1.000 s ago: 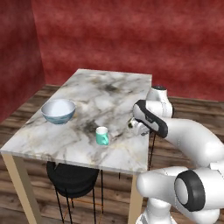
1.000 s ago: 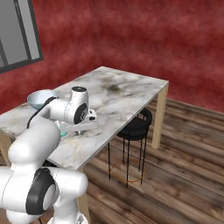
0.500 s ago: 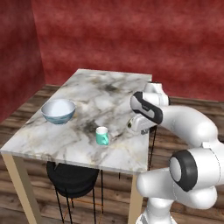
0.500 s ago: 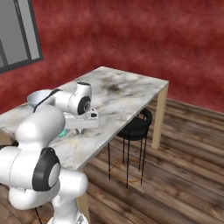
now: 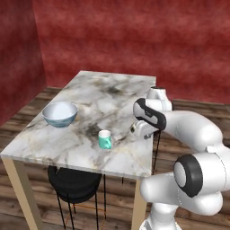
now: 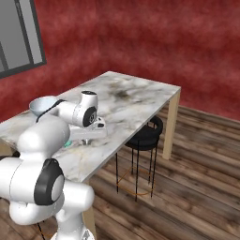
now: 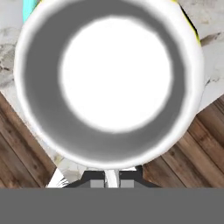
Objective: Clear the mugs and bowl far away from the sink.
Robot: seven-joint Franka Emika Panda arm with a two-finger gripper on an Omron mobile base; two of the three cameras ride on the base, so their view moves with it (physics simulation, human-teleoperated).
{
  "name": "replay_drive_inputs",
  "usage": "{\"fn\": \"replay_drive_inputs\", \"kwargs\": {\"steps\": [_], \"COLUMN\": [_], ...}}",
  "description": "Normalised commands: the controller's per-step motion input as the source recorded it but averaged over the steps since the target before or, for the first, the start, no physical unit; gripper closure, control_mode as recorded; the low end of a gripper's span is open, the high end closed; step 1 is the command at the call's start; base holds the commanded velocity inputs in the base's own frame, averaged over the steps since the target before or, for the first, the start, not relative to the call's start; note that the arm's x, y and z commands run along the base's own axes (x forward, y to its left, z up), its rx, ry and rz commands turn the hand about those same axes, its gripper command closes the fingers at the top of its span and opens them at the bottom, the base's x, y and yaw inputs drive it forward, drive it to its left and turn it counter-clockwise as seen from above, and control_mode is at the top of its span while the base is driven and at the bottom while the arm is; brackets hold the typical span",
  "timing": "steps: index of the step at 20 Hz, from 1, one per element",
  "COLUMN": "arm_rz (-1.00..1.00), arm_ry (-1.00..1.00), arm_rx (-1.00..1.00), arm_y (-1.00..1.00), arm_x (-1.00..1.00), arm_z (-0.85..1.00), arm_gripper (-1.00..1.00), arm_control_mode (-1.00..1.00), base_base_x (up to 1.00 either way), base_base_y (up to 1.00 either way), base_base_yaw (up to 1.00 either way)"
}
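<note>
Swung slightly toward the table edge, the gripper (image 7: 112,178) pinches the white mug's (image 7: 109,78) handle, while teal mug (image 5: 104,139) and bowl (image 5: 59,113) wait uncleared.

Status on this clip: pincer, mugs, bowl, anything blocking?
Pincer shut on squat white mug's handle. Teal-green mug and pale blue patterned bowl sit on marble table. Nothing blocking.

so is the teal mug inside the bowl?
No, the teal mug stands alone on the table, well apart from the bowl.
</note>
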Motion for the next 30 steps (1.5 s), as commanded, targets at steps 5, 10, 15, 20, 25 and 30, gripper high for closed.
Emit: {"fn": "replay_drive_inputs", "kwargs": {"steps": [5, 10, 15, 20, 25, 30], "arm_rz": [0.00, 0.00, 0.00, 0.00, 0.00, 0.00], "arm_ry": [0.00, 0.19, 0.16, 0.01, 0.00, 0.00], "arm_rx": [0.00, 0.00, 0.00, -0.02, -0.03, -0.03], "arm_y": [0.00, 0.00, 0.00, 0.00, 0.00, 0.00], "arm_x": [0.06, 0.19, 0.19, 0.17, 0.17, 0.21], "arm_z": [-0.32, -0.19, -0.20, -0.28, -0.31, -0.30], "arm_gripper": [1.00, 1.00, 1.00, 1.00, 1.00, 1.00], "arm_control_mode": [-1.00, -1.00, -1.00, -1.00, -1.00, -1.00], "base_base_x": [0.00, 0.00, 0.00, 0.00, 0.00, 0.00], "base_base_y": [0.00, 0.00, 0.00, 0.00, 0.00, 0.00], "base_base_yaw": [0.00, 0.00, 0.00, 0.00, 0.00, 0.00]}}
